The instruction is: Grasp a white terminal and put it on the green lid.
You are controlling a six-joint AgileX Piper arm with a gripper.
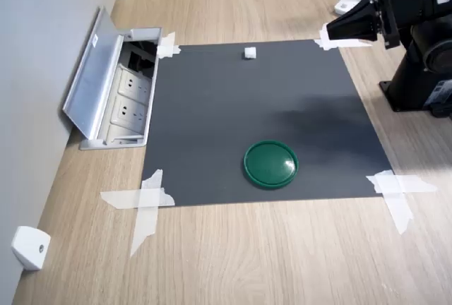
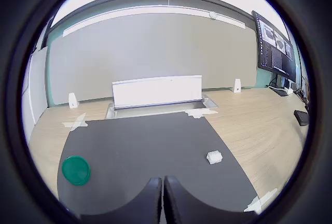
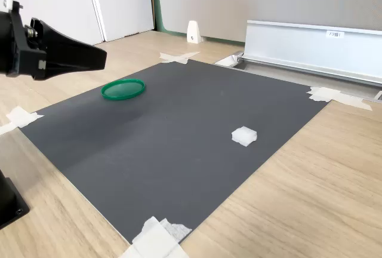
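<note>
The white terminal (image 1: 249,53) (image 2: 213,157) (image 3: 244,136) lies alone on the dark mat, near the mat's far edge in the first exterior view. Closer to the mat's near edge there, the round green lid (image 1: 270,164) (image 2: 75,170) (image 3: 123,89) lies flat with nothing on it. My gripper (image 1: 330,31) (image 2: 163,182) (image 3: 101,58) hangs above the mat's edge nearest my base, well apart from both things. Its two dark fingers are pressed together with nothing between them.
The dark grey mat (image 1: 254,107) is taped to a wooden table with white tape strips (image 1: 145,202). An open metal socket box (image 1: 116,93) sits at the first exterior view's left. A white bracket (image 1: 30,247) stands by the wall. The arm's black base (image 1: 424,82) is at the first exterior view's right.
</note>
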